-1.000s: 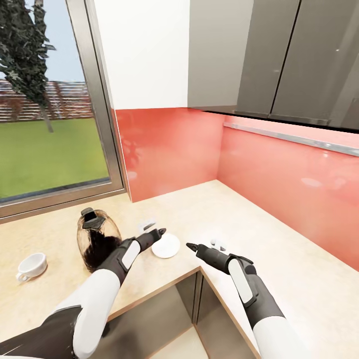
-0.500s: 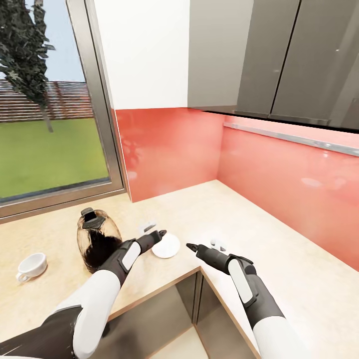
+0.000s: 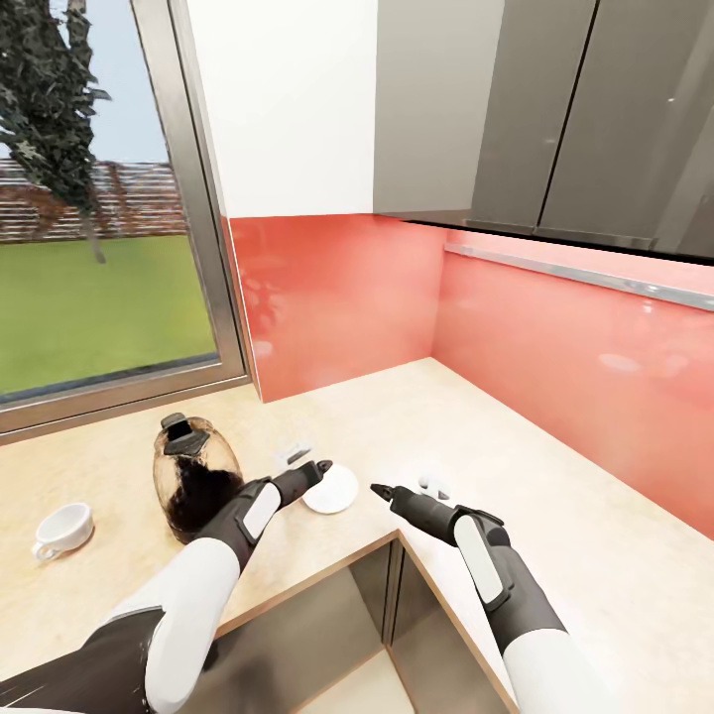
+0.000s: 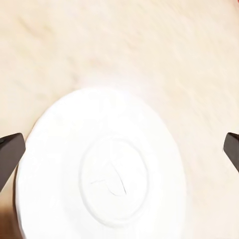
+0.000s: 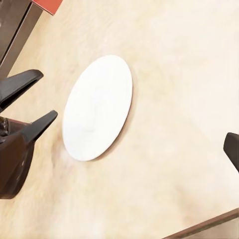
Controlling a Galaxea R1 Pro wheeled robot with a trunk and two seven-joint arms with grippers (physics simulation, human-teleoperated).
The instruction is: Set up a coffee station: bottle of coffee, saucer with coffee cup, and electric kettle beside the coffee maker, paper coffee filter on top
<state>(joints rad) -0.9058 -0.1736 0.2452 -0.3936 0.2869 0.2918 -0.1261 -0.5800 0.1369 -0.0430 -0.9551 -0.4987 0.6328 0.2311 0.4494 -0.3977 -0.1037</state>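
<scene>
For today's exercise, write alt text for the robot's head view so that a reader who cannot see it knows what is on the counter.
The left gripper, open, hovers at the white saucer on the beige kitchen countertop. The right gripper is beside it. The glass electric kettle and white coffee cup stand further left, below a window.

Both arms are extended forward and slightly inward in the head view, white upper segments giving way to dark forearms and wrists. The left gripper (image 3: 319, 466) is held low with its jaws parted, its dark fingertips (image 4: 10, 152) seen wide apart in the left wrist view. The right gripper (image 3: 378, 489) is angled toward the left one; its state cannot be told.
</scene>
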